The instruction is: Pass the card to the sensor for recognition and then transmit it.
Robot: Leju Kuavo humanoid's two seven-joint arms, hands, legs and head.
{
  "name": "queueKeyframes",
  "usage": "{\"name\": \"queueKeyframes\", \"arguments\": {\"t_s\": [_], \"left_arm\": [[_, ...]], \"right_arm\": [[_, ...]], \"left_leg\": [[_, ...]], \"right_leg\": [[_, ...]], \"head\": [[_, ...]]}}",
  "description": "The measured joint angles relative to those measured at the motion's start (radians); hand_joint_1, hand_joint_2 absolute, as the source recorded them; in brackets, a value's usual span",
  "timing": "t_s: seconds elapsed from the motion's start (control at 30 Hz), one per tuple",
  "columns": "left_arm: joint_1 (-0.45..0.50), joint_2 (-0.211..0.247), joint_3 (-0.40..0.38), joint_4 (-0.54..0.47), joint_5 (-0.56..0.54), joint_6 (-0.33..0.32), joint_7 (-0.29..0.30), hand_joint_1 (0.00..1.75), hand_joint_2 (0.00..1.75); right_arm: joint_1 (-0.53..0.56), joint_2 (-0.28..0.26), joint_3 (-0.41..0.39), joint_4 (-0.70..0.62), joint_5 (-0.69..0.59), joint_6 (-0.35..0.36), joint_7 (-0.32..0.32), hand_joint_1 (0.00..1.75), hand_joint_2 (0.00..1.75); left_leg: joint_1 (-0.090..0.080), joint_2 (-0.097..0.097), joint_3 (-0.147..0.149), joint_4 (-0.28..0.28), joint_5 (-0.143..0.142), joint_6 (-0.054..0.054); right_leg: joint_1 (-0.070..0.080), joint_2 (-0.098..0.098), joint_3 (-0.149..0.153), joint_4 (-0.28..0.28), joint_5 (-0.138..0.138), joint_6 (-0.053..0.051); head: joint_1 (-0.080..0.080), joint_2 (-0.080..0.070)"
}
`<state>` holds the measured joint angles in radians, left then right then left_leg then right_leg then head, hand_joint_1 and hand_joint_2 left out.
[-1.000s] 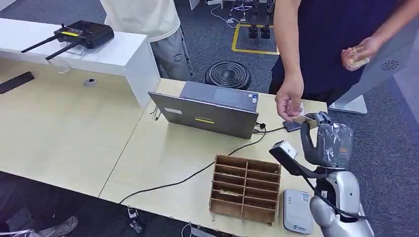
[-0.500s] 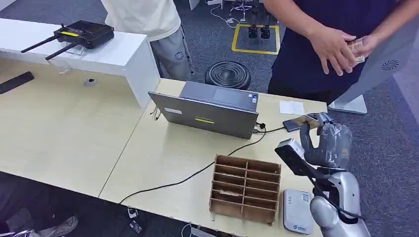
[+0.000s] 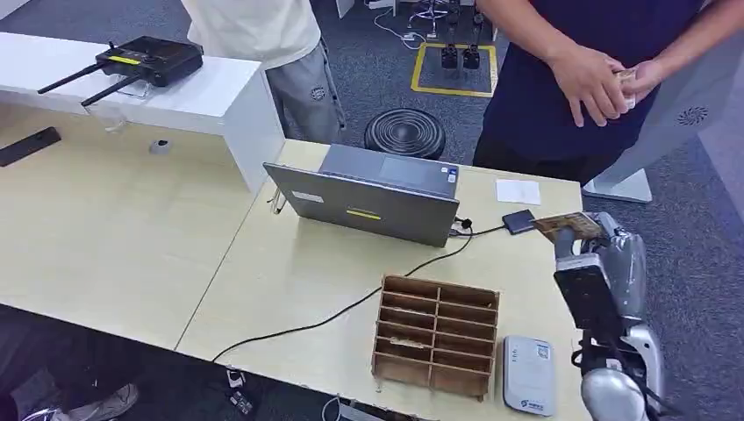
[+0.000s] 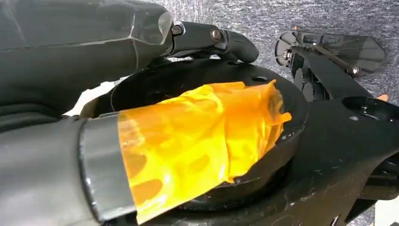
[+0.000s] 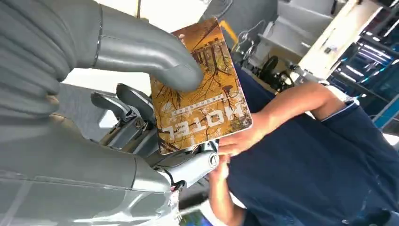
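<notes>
From the head view, the silver right hand (image 3: pixel 605 263) holds a brown-orange hotel card (image 3: pixel 568 226) at its fingertips, raised by the far right edge of the pale wooden desk (image 3: pixel 289 272), near the small dark sensor pad (image 3: pixel 518 221)

In the right wrist view, the thick grey thumb (image 5: pixel 141 52) presses the card (image 5: pixel 202 89) against the darker fingers (image 5: pixel 122 101); a person in a navy shirt (image 5: pixel 320 160) stands beyond

The left hand is set open, how fully I cannot tell
</notes>
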<state>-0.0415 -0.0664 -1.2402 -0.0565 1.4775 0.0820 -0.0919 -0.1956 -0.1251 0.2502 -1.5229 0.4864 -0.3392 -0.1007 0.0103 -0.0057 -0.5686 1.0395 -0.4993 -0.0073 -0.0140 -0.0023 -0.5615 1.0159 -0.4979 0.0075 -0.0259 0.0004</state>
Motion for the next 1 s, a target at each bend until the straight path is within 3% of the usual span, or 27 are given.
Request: {"name": "queueKeyframes", "arguments": {"t_s": [0.47, 1.0], "left_arm": [[0.0, -0.018, 0.0, 0.033, 0.006, -0.015, -0.013, 0.0, 0.0], [0.0, -0.02, 0.002, 0.036, 0.011, -0.011, -0.013, 0.0, 0.0]], "right_arm": [[0.182, -0.014, -0.139, -0.143, -0.22, 0.099, -0.012, 1.75, 1.75], [0.298, -0.018, -0.177, -0.168, -0.25, 0.165, 0.04, 1.75, 1.75]], "left_leg": [[0.0, 0.0, 0.0, 0.0, 0.0, 0.0], [0.0, 0.0, -0.001, 0.0, 0.0, 0.0]], "right_leg": [[0.0, 0.0, 0.0, 0.0, 0.0, 0.0], [0.0, 0.0, -0.001, 0.0, 0.0, 0.0]], "head": [[0.0, 0.0], [0.0, 0.0]]}}
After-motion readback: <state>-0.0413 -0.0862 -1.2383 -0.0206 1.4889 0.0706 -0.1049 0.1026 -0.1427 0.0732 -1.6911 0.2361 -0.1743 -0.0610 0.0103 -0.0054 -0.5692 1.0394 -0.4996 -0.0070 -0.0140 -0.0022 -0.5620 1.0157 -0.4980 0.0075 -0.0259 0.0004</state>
